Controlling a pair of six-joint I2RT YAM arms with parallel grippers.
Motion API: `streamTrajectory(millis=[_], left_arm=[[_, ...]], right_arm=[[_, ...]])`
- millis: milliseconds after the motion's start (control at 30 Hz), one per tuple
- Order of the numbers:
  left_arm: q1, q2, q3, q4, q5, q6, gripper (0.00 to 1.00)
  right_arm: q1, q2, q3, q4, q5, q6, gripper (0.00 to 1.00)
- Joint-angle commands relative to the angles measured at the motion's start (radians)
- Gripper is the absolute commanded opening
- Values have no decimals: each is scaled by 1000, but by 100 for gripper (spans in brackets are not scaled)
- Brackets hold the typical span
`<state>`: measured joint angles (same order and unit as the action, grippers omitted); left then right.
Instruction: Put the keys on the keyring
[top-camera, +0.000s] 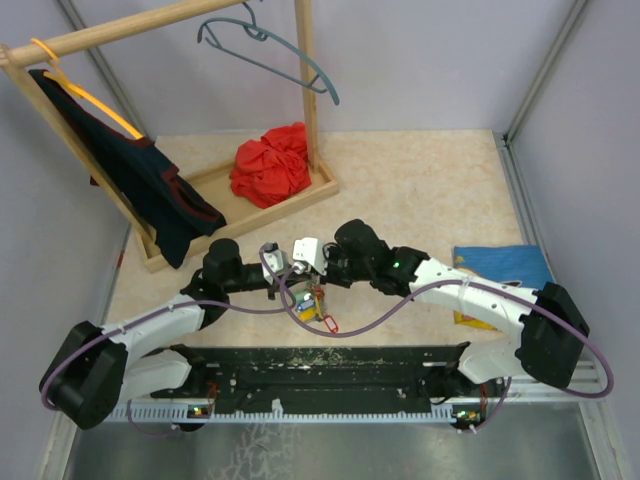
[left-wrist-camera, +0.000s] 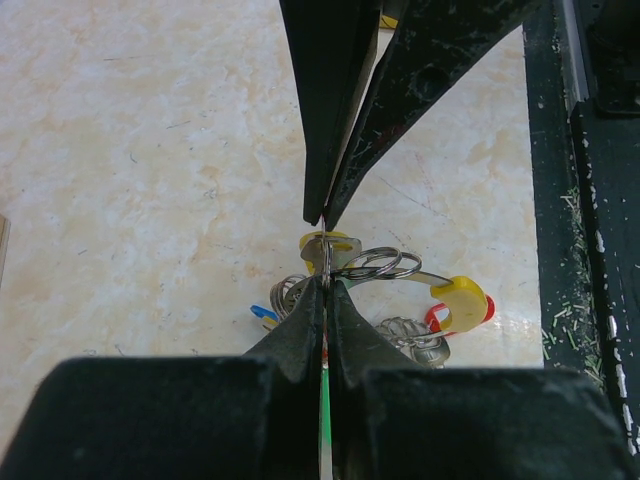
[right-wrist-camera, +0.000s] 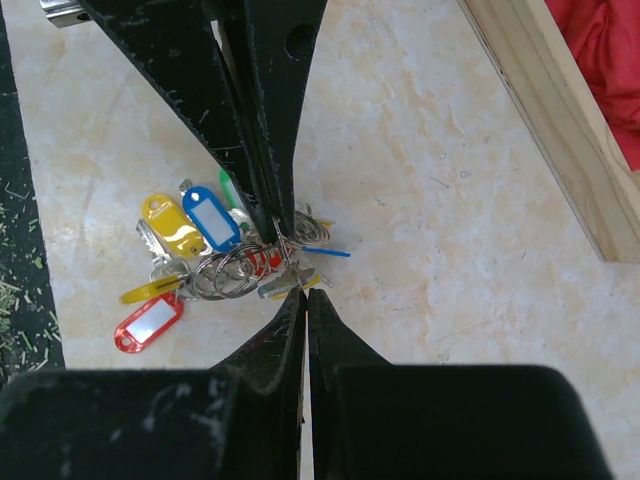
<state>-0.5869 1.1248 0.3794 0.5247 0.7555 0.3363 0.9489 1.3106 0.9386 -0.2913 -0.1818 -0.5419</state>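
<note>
Keys (right-wrist-camera: 205, 238): gathered in one bunch hanging above the table (right-wrist-camera: 450, 230), at the spot where the two pairs of fingertips meet; small split rings are tangled among them.
Tags: a blue tag (right-wrist-camera: 210, 215) and a yellow tag (right-wrist-camera: 170, 222) are laid side by side; a red tag (right-wrist-camera: 148, 322) is set nearest the black strip (right-wrist-camera: 18, 300); a green tag (right-wrist-camera: 229, 190) is seen against the left fingers.
Keyring (left-wrist-camera: 455, 297): a thin grey wire running into a yellow section is seen within the bunch, just beside the left tips.
Left gripper (left-wrist-camera: 326, 290): pressed together, with a green strip seen through the slit, where the green tag hangs beyond the fingers.
Right gripper (right-wrist-camera: 303, 295): pressed together, tip to tip with the left; a thin ring is stood on edge between the tips, but whether it is pinched cannot be told.
Surroundings: a wooden rack base (right-wrist-camera: 560, 130) and a red cloth (right-wrist-camera: 610, 60) are placed well apart from the bunch.
</note>
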Motion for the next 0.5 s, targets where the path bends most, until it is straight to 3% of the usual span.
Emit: streamTrajectory(millis=[0,467], left_arm=[[4,-27,4,57,33,-11,1],[4,-28,0,60,28,-14,1]], right_arm=[[14,0,27,42,18,7,0],[14,-13,26,53,-10,41,0]])
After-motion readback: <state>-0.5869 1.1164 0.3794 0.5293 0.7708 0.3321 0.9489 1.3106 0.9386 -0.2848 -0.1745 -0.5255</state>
